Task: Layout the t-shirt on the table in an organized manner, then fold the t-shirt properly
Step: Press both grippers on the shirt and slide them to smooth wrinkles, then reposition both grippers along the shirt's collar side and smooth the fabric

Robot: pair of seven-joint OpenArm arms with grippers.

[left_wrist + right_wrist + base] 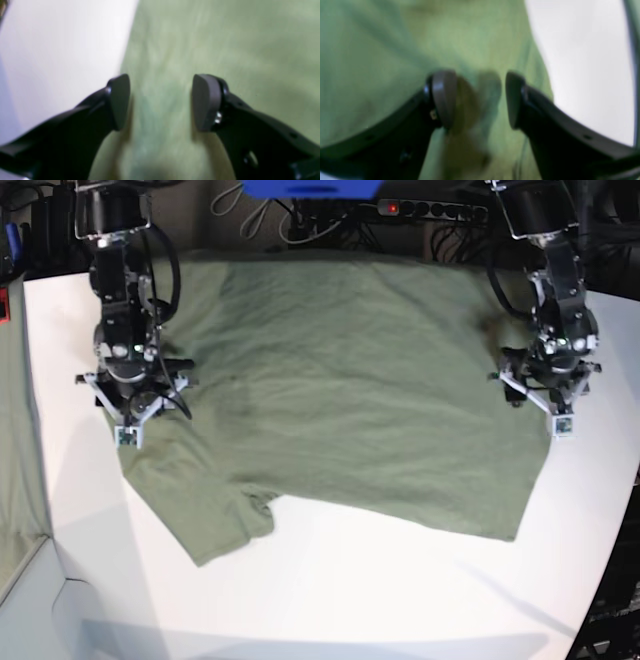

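Note:
The olive-green t-shirt (340, 380) lies spread almost flat across the white table (350, 590), with one short sleeve (215, 520) pointing toward the front left. My left gripper (545, 392) points down at the shirt's right edge. In its wrist view the left gripper (161, 102) is open over the green cloth (225, 50), with bare table (62, 50) just beside it. My right gripper (135, 398) points down at the shirt's left edge. Its wrist view shows the right gripper (478, 98) open just above the fabric (382, 50), near the cloth's border.
Along the back edge lie a power strip (430, 210), cables and a blue object (310, 188). A greenish surface (15, 430) runs along the far left beyond the table. The table's front right edge curves away.

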